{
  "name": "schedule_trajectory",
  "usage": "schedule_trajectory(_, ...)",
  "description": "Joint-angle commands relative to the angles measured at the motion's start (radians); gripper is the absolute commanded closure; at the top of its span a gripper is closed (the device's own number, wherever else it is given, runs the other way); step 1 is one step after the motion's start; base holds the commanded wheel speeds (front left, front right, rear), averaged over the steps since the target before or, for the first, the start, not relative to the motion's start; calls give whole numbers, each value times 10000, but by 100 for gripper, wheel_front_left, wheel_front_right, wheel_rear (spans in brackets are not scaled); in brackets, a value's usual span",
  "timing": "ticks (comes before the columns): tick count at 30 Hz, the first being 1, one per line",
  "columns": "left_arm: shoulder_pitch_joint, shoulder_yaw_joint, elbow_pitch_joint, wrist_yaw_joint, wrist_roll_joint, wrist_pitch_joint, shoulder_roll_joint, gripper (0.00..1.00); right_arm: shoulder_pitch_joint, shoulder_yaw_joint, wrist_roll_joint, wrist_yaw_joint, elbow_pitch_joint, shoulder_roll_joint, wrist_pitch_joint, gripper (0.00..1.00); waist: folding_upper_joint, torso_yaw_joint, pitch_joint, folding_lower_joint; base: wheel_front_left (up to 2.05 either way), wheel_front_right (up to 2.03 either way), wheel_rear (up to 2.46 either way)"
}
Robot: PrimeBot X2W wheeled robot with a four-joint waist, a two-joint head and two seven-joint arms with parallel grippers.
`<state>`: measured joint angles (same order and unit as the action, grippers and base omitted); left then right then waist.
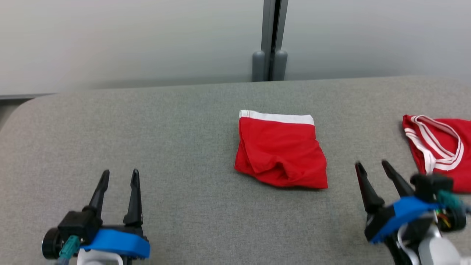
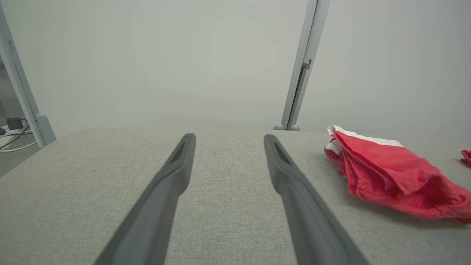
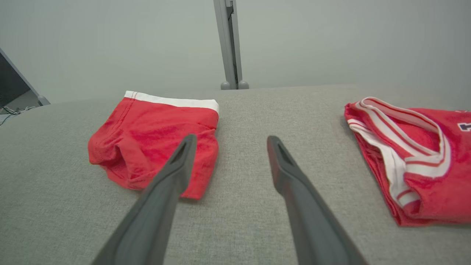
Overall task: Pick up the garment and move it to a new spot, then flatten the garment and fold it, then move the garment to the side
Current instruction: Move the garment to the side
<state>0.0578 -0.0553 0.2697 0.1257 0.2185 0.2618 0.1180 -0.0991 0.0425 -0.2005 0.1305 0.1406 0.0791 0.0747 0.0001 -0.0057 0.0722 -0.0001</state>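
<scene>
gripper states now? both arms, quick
Left gripper: open, holding nothing.
Right gripper: open, holding nothing.

L. gripper [image 1: 120,172] & R. gripper [image 1: 371,163]: each w/ two long black tapering fingers [image 1: 133,198] on a black base, ringed by a blue collar [image 1: 117,243]. Each base carries a teal cable plug [image 1: 69,247]; R. also shows red/yellow wires [image 1: 443,219] and a pale grey-white forearm [image 1: 438,254]. Wrist views: narrow recessed slot [image 2: 177,154] near each fingertip.

Red shorts [image 1: 281,151], white waistband at far edge, folded, slightly rumpled.
</scene>
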Motion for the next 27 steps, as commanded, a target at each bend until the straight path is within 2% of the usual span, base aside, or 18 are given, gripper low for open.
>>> schedule_trajectory(1, 327, -57, -55, 55, -44, 43, 74, 0, -588, -29, -58, 5, 2, 59, 500, 0, -1, 113, 279, 1, 0, 0, 0)
schedule_trajectory(8, 1359, -408, -118, 42, -82, 43, 112, 0, -3000, -178, -149, 5, 1048, -4, 3475, 0, -1, 540, 1543, 1, 0, 0, 0)
schedule_trajectory(13, 1919, -863, -265, 47, -108, 41, 65, 0, -4224, 75, 9, 5, 2561, -57, 4268, 0, -1, 1060, 2266, 1, 0, 0, 0)
schedule_trajectory(18, 2203, -1076, -207, 48, 4, 43, 92, 0, -4750, 152, -55, 5, 4054, -153, 4855, 1, -1, 1362, 2563, 1, 0, 0, 0)
schedule_trajectory(19, 2198, -1061, -201, 48, 12, 41, 86, 0, -4772, -61, -175, 5, 4198, -214, 4933, 83, -1, 1367, 2579, 1, 0, 0, 0)
schedule_trajectory(20, 2174, -1009, -215, 48, 29, 41, 92, 0, -4780, -301, -296, 13, 4244, -254, 5011, 100, -1, 1328, 2593, 1, 0, 0, 0)
schedule_trajectory(22, 2124, -954, -231, 48, 33, 41, 92, 0, -4788, -579, -331, 17, 4252, -182, 5107, 100, -1, 1272, 2586, 1, 0, 0, 0)
schedule_trajectory(23, 1967, -828, -271, 49, 31, 41, 73, 0, -4898, -1122, -472, 8, 4007, 177, 5165, 100, -1, 1055, 2548, 1, 0, 0, 0)
schedule_trajectory(24, 1967, -828, -271, 49, 31, 41, 73, 0, -4898, -1122, -472, 8, 4007, 177, 5165, 100, -1, 1055, 2548, 1, 0, 0, 0)
schedule_trajectory(27, 1866, -701, -349, 49, 4, 41, 106, 0, -5205, -2237, -845, 3, 3396, 858, 5432, 100, -1, 584, 2452, 1, 0, 0, 0)
